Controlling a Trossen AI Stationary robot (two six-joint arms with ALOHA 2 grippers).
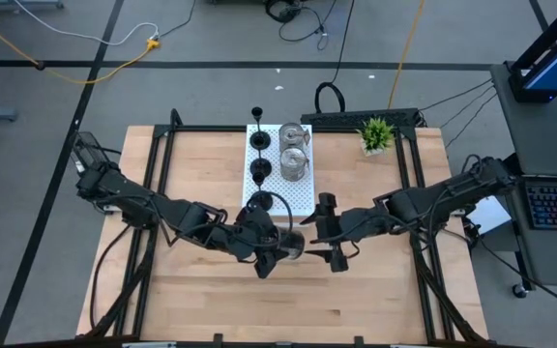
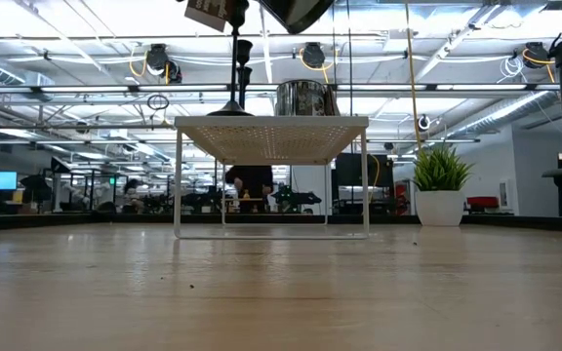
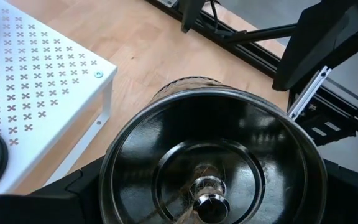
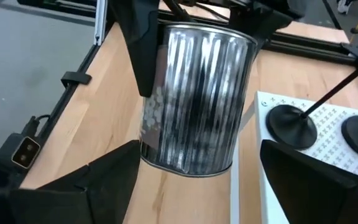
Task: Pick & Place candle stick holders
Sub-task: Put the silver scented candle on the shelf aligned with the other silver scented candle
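Observation:
My left gripper (image 1: 277, 249) is shut on a squat, ribbed silver candle stick holder (image 4: 194, 99), lifted above the table just near of the white perforated board (image 1: 303, 193). The holder's open top shows in the left wrist view (image 3: 210, 162). My right gripper (image 1: 329, 240) is open just to the holder's right, its fingers (image 4: 104, 180) pointing toward the holder without touching. Three black stemmed holders (image 1: 259, 172) and two silver ones (image 1: 293, 166) stand by their bases on the board. My left gripper pinches the silver holder's ribbed side wall (image 4: 157, 68) between its two fingers (image 4: 140, 50), near the rim. The fingers come from above, slanting down. The holder hangs clear of the table, open end up and steeply tilted.
The board stands on thin legs (image 2: 178, 185) above the wooden table. A small green potted plant (image 1: 376, 133) stands at the far right. Black frame rails (image 1: 419, 174) run along both sides of the table. Bare wood (image 1: 288, 300) lies toward the near edge.

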